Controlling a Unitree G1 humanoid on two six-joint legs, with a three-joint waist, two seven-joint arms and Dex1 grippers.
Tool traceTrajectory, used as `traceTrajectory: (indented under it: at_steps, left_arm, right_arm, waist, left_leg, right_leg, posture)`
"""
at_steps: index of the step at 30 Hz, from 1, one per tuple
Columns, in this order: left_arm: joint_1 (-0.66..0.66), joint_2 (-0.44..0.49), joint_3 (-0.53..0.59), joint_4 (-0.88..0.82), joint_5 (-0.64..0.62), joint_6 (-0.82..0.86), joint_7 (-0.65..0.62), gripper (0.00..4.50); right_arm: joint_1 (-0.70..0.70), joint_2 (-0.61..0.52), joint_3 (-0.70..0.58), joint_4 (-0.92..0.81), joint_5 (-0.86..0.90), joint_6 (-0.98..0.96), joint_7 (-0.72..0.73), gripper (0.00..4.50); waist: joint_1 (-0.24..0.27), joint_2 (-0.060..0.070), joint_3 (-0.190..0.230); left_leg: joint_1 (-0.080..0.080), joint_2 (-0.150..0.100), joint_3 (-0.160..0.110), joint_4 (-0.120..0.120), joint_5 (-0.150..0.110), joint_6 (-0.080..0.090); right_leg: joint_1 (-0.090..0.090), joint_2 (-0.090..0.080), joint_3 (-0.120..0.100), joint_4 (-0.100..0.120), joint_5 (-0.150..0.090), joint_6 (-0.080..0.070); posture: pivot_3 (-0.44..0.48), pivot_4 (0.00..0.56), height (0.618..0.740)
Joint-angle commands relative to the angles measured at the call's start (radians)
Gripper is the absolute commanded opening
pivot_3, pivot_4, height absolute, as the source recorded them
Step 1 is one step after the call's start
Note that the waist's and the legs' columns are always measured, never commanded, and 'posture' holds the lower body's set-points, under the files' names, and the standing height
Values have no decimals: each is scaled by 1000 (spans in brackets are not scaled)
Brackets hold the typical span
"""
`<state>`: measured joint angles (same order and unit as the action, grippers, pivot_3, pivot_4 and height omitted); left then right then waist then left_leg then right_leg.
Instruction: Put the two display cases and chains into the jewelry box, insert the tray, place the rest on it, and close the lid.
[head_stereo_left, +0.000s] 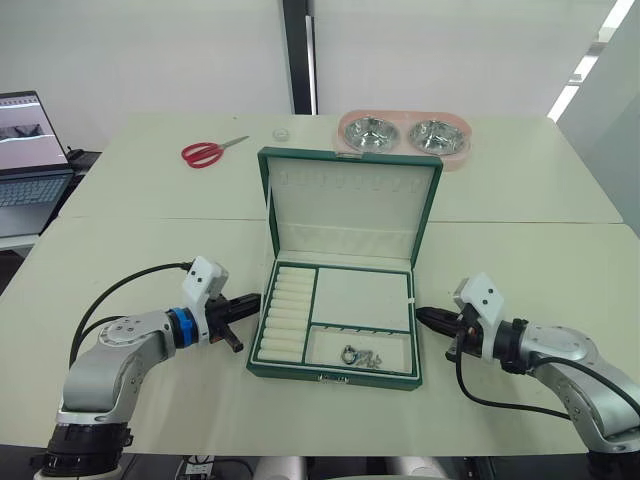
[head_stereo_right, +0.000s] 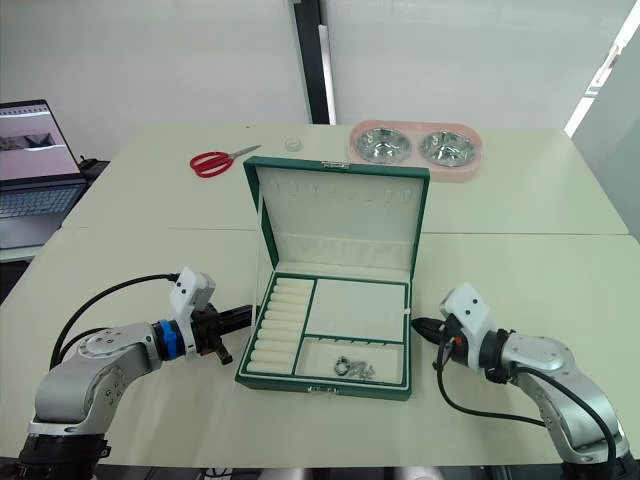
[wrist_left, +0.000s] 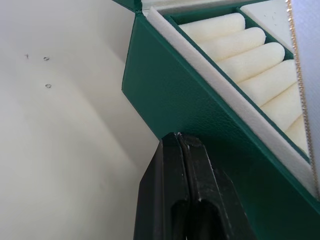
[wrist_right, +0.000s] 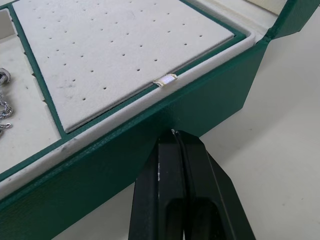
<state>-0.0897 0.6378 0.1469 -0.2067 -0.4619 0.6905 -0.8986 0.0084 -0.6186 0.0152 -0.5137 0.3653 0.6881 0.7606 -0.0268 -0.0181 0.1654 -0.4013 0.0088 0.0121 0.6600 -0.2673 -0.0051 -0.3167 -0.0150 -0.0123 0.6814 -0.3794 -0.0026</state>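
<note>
Silver chain (head_stereo_left: 361, 356) in jewelry box (head_stereo_left: 330, 372); lid (head_stereo_left: 350, 205) upright.

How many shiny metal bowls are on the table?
2: both sit side by side in the pink double holder behind the open green jewelry box, the left steel bowl and the right steel bowl.
</note>
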Motion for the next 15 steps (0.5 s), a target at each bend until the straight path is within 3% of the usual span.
traceTrajectory:
  at_steps: [1, 15]
  left_arm:
    - [0, -26, -70, -88, -65, -2, -54, 0]
    - [7, -30, -77, -91, -69, -1, -63, 0]
  right_arm:
    - [3, 21, 96, -65, 59, -8, 56, 33]
    - [5, 17, 81, -45, 48, -28, 53, 33]
  waist:
    - [0, 0, 0]
    - [0, 0, 0]
  left_leg:
    - [0, 0, 0, 0, 0, 0]
    - [0, 0, 0, 0, 0, 0]
  right_leg:
    - [0, 0, 0, 0, 0, 0]
    - [0, 0, 0, 0, 0, 0]
  posture:
    - [0, 150, 740]
    - [0, 150, 740]
